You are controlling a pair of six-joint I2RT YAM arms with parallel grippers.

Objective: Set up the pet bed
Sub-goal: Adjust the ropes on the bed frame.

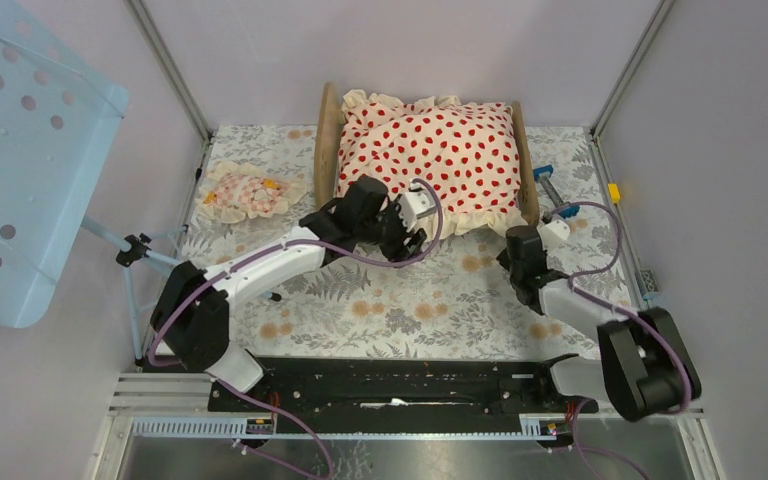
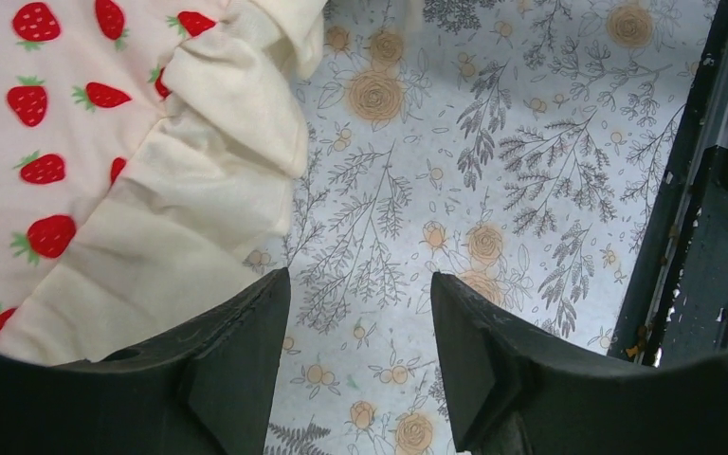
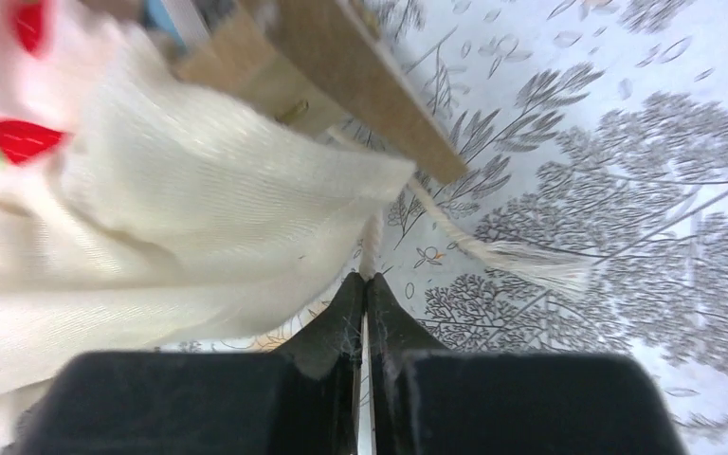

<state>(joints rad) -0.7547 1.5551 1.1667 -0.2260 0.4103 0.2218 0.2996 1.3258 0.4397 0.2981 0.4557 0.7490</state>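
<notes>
Left gripper (image 2: 358,284) hangs open above the floral cloth (image 2: 502,142), my fingers spread just beside the ruffle of the blanket (image 2: 85,190). My right gripper (image 3: 364,282) is clenched on a cream cord (image 3: 373,237) below a wooden corner of the bed (image 3: 379,66). The bed stands at the cloth's far edge, centre, with the blanket draped over it.

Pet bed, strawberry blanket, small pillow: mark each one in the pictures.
pet bed (image 1: 326,140): top external view, on its left wooden end board.
blanket (image 1: 430,150): top external view, on the middle of its red-spotted cloth.
pillow (image 1: 245,192): top external view, on its middle, left of the bed.
</notes>
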